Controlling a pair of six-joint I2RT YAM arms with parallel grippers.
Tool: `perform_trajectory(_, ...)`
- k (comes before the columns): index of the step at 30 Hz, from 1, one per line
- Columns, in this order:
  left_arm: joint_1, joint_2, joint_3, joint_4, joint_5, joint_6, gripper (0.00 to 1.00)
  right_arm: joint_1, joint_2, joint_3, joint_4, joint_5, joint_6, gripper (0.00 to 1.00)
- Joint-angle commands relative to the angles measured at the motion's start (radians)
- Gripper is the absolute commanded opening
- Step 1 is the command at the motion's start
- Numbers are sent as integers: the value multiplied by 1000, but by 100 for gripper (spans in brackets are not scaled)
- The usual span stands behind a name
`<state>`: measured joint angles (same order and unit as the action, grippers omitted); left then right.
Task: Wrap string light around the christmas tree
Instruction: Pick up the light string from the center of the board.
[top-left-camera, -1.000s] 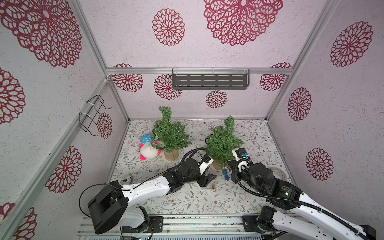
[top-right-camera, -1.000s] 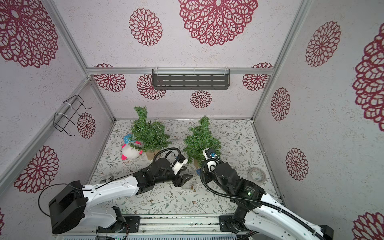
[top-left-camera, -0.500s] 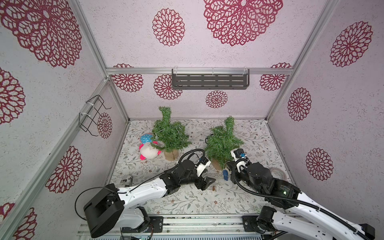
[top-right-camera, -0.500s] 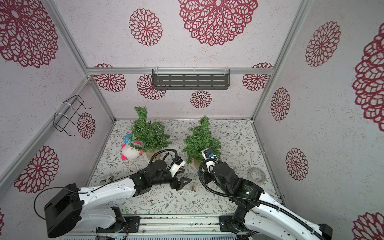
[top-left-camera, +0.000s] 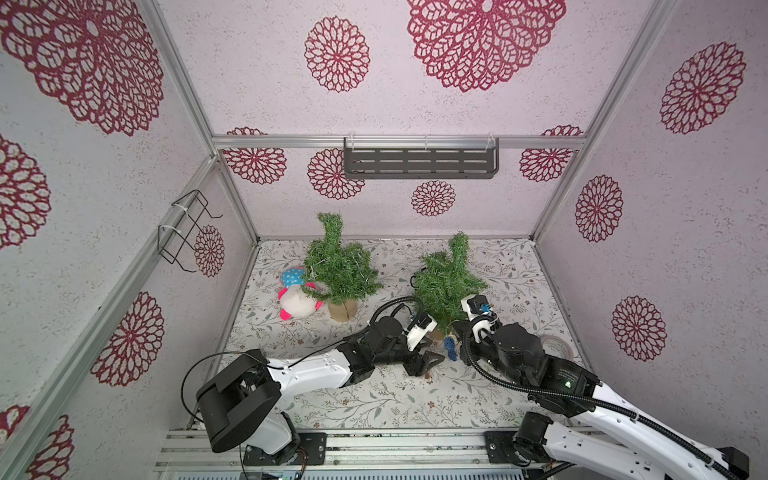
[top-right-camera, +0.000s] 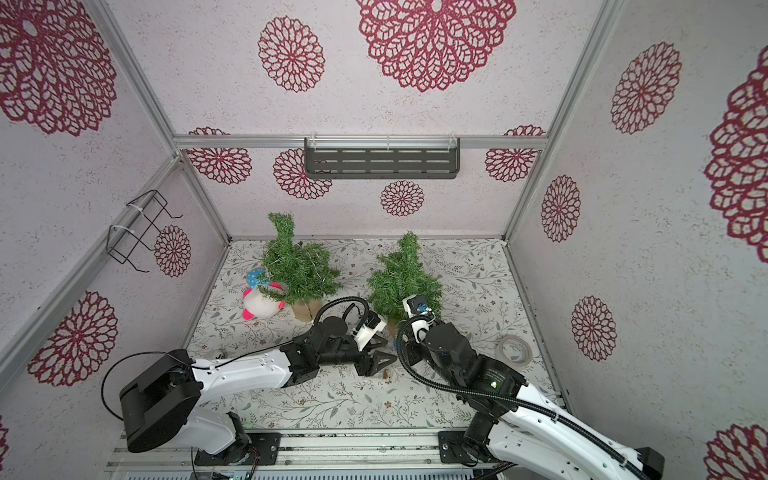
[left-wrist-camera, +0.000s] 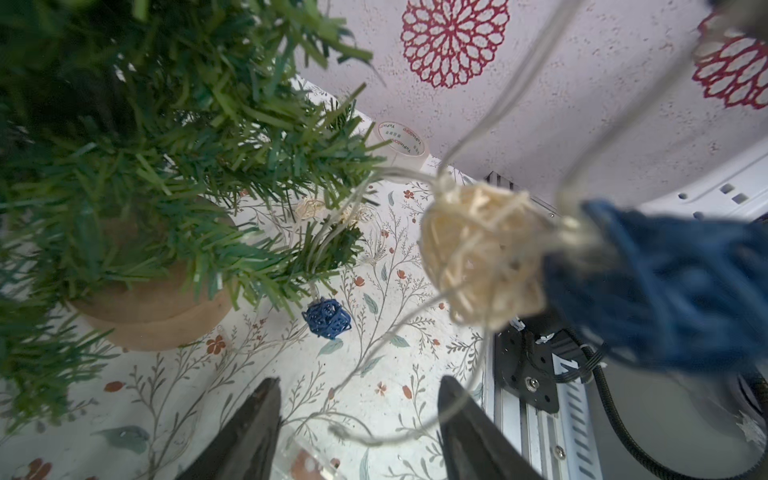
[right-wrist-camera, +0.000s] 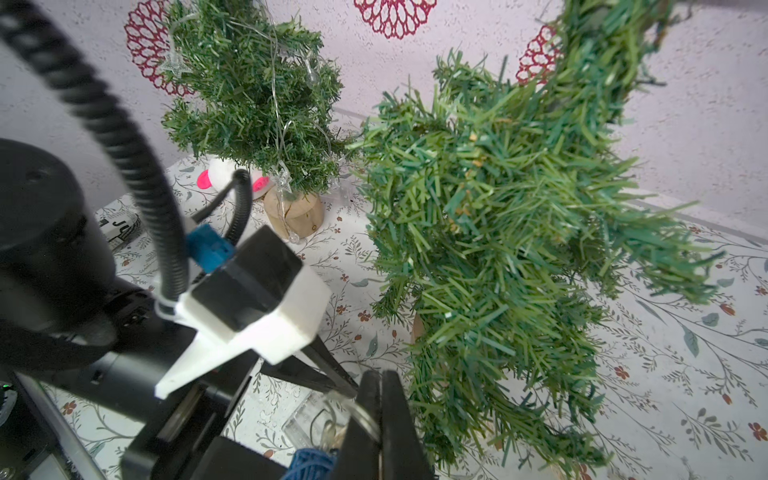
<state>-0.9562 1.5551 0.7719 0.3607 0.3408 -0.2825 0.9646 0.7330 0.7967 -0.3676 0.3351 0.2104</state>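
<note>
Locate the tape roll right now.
In both top views the tape roll lies flat on the floral table by the right wall, just right of the right arm and the right-hand Christmas tree.

The blue ball (left-wrist-camera: 656, 291) is blurring against my left wrist lens. The edge is cropping my right gripper (right-wrist-camera: 380, 419).

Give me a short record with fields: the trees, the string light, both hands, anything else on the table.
tree being wrapped: Christmas tree, upright
string light: cream and blue woven balls on thin wire, partly on low branches
left hand: open, wire crossing between its fingers
right hand: shut on the string light
second tree: upright, star lights already on it
also on table: plush toy, tape roll
</note>
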Motion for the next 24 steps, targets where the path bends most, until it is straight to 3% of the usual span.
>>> perform_trajectory(1,-7,67,77,7,27,-2,57,-6,-8,40,20,-1,4,0)
perform_trajectory(3,-10,88,78,45,31,-17,51,-6,-24,31,23,4,1,0)
perform_trajectory(6,-7,67,87,-17,38,-23,25,-12,-39,23,19,13,3,0)
perform_trajectory(8,-4,6,64,-86,34,-16,17,-13,-44,16,21,9,5,0)
perform_trajectory(14,5,-245,-33,-297,-24,43,4,-17,-28,-3,65,-17,3,0)
perform_trajectory(15,11,-281,-21,-363,-36,62,0,-18,-20,-3,72,-25,4,0)
perform_trajectory(22,22,-501,149,-780,-143,135,0,-17,47,-76,123,-134,-11,0)
perform_trajectory(24,30,-572,198,-907,-230,171,0,-18,51,-118,177,-182,-5,12)
